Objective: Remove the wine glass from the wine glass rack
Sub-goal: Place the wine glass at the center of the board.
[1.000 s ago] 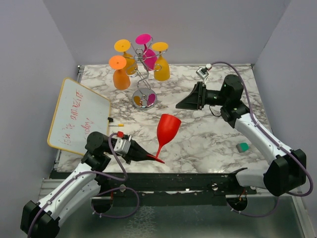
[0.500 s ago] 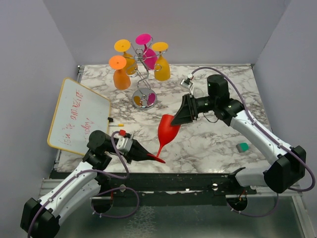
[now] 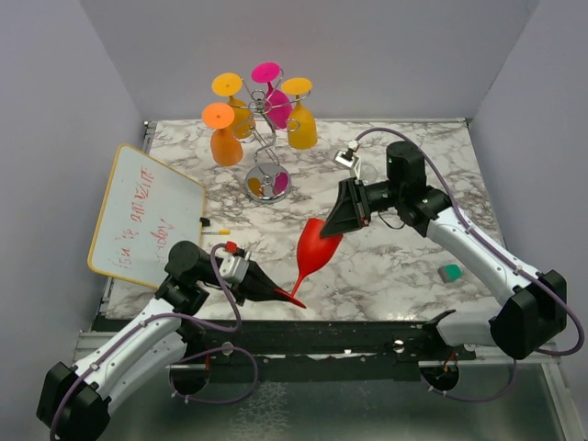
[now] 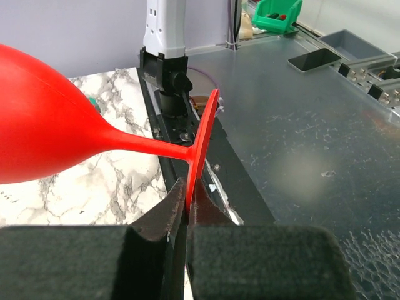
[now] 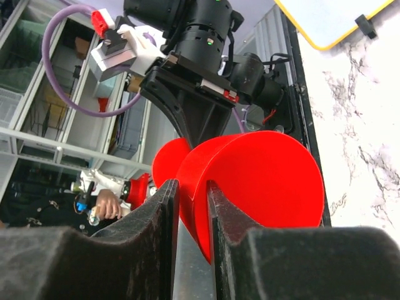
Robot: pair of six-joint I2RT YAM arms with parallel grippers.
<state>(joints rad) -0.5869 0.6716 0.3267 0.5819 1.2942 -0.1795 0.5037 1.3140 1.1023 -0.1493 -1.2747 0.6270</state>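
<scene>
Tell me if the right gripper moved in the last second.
Yes. The right gripper came toward the near edge: earlier level with the rack base, now nearer than it, at the red glass rim.

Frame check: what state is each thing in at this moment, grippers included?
red wine glass, off the rack, tilted, held at the foot.
left gripper, jaws shut on the glass's foot.
right gripper, jaws closing across the bowl's rim.
wine glass rack, upright.
four glasses, hanging upside down from the rack's arms.
whiteboard, propped at a slant, red writing on it.
</scene>
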